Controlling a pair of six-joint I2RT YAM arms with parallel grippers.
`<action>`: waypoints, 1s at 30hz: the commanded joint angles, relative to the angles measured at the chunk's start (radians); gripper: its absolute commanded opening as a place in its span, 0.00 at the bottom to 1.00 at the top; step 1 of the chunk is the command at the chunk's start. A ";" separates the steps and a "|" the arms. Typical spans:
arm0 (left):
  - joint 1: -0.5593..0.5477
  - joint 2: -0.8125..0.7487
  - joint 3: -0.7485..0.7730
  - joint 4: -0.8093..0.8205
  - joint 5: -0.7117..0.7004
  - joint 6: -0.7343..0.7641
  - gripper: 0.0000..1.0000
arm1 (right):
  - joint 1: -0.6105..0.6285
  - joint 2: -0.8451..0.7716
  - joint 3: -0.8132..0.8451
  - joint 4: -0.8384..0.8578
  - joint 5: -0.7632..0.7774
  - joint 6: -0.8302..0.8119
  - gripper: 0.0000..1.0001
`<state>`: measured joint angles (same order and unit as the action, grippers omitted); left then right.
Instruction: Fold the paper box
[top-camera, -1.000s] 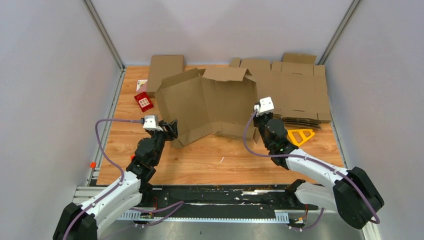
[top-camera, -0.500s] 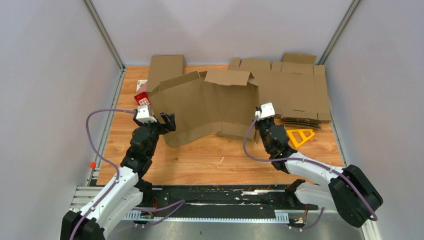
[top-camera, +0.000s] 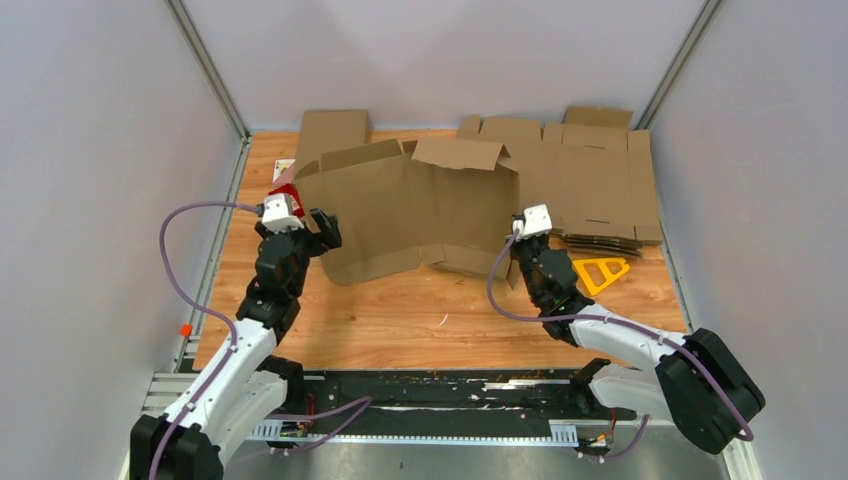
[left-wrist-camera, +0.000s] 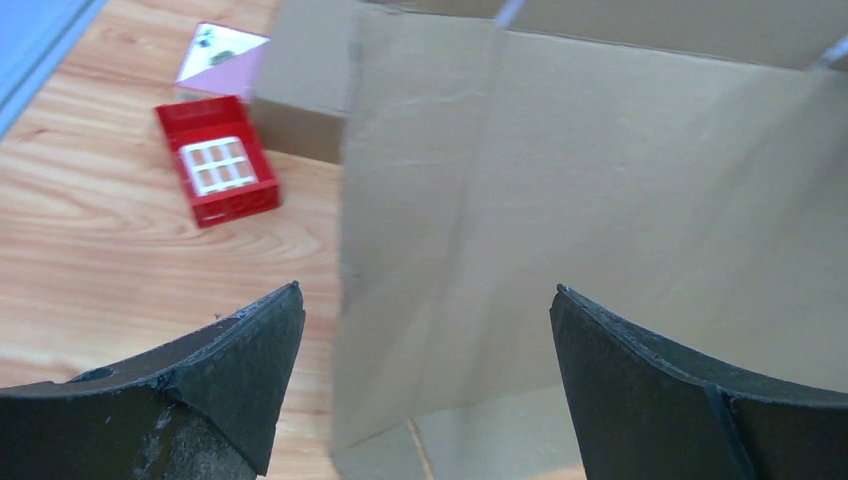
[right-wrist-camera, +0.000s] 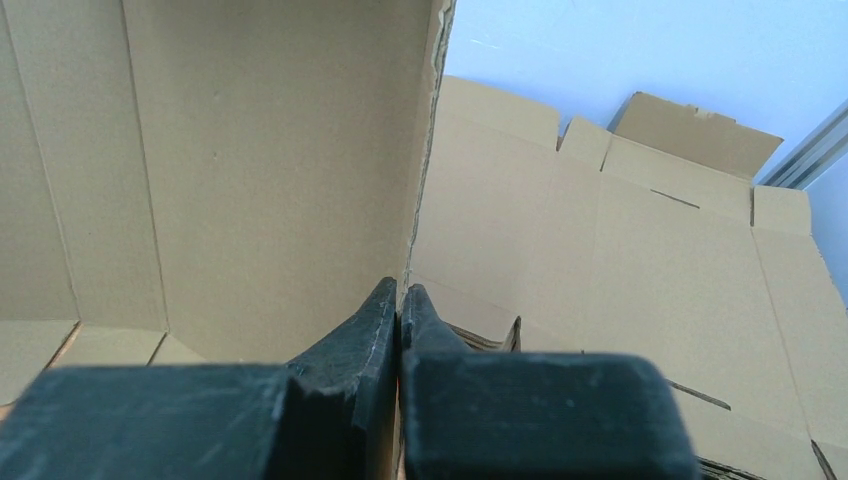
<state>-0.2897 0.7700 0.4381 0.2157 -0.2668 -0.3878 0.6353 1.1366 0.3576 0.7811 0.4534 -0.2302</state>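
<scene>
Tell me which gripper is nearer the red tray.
Left. The left gripper sits open close beside the red tray; the right gripper is far across the paper box, pinching its right wall.

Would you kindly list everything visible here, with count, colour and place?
paper box: one, brown, part-folded, table centre
stack of flat blanks: one, brown, far right
cardboard piece: one, brown, far left
small box: one, red, left of paper box
card: one, pink-white, beyond small box
triangular tool: one, yellow, near right
table: one, wood-grain, underneath
left claw: one, black, open, at paper box's left flap
right claw: one, black, shut on paper box's right wall
</scene>
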 joint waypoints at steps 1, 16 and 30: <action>0.103 0.014 0.039 0.022 -0.022 -0.022 0.99 | -0.006 -0.005 0.006 0.010 -0.018 0.023 0.00; 0.377 0.452 0.151 0.488 0.840 -0.181 0.51 | -0.008 0.000 0.020 -0.009 -0.038 0.028 0.00; 0.105 -0.068 -0.037 0.241 0.419 0.048 0.00 | -0.006 -0.031 0.039 -0.151 -0.039 0.167 0.00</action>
<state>-0.1219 0.8135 0.4580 0.4839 0.3130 -0.4023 0.6270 1.1370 0.3611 0.7277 0.4362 -0.1490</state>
